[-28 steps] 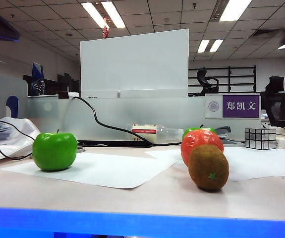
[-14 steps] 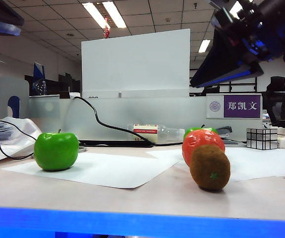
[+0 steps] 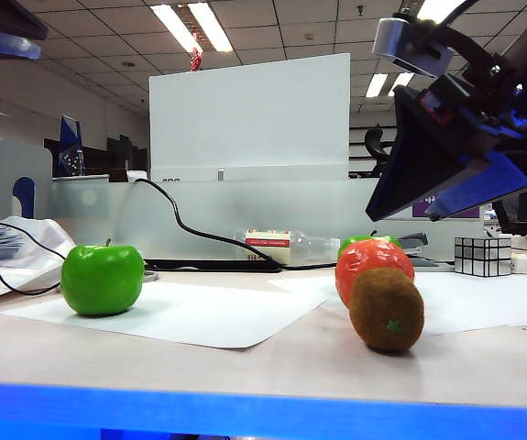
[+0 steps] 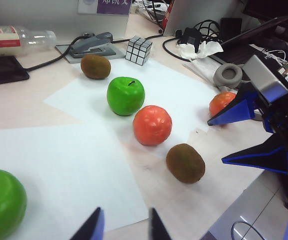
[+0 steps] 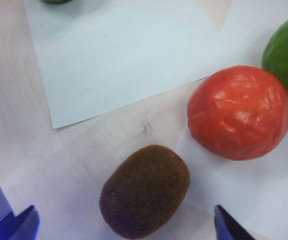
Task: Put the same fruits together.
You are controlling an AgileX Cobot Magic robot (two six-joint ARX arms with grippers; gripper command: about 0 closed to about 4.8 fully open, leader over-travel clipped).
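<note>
Right gripper lining up over the near kiwi, the pickup not yet made.

The near kiwi [image 5: 145,191] lies on bare table at the corner of a paper sheet [image 4: 58,170], just beside the orange-red fruit [image 4: 152,125]; a green apple [image 4: 125,95] comes next in the row, and the second kiwi [image 4: 95,66] sits farther back near the mirrored cube [image 4: 139,49]. The other green apple [image 3: 103,279] rests well apart on the left. The right gripper [image 5: 123,222] hangs above the near kiwi with its fingers spread wide on either side, touching nothing. My guess is that the next move is a straight drop so the fingers straddle the kiwi, minding the orange-red fruit close by. The left gripper [image 4: 124,227] is held high and back at the left, pointing nearly level, fingers slightly parted and empty.
</note>
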